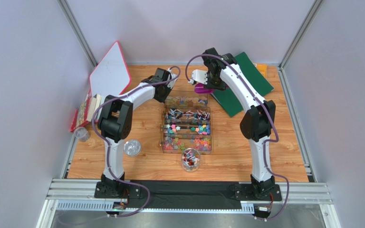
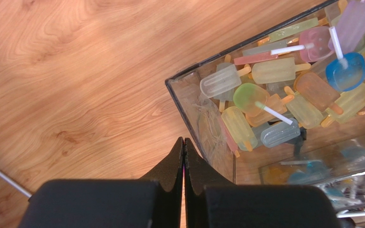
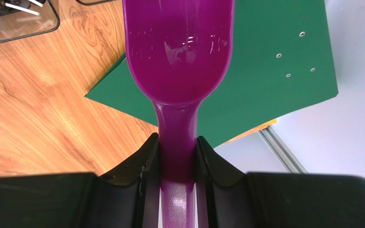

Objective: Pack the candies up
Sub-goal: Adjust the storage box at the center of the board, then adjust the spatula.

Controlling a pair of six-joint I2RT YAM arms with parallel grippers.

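A clear compartment box (image 1: pixel 187 124) stands mid-table. Its near rows hold tiny bright candies (image 1: pixel 187 141) in pink, orange, yellow, green and blue. A small round clear tub (image 1: pixel 190 159) in front of it also holds some sweets. My left gripper (image 1: pixel 171 92) (image 2: pixel 184 140) is shut and empty, low over the wood, just outside the box's far left corner (image 2: pixel 189 95), where popsicle-shaped sweets (image 2: pixel 265 102) lie. My right gripper (image 1: pixel 209 83) (image 3: pixel 177 141) is shut on the handle of the purple scoop (image 1: pixel 201 88) (image 3: pixel 178 52). The scoop's bowl is empty and hangs by the box's far right corner.
A green board (image 1: pixel 248 83) (image 3: pixel 274 71) lies at the back right with something orange (image 1: pixel 262 68) under it. A white red-edged board (image 1: pixel 109 71) leans at the back left. Stacked packs (image 1: pixel 85 113), a small clear cup (image 1: pixel 81 134) and a clear round dish (image 1: pixel 132 147) sit on the left.
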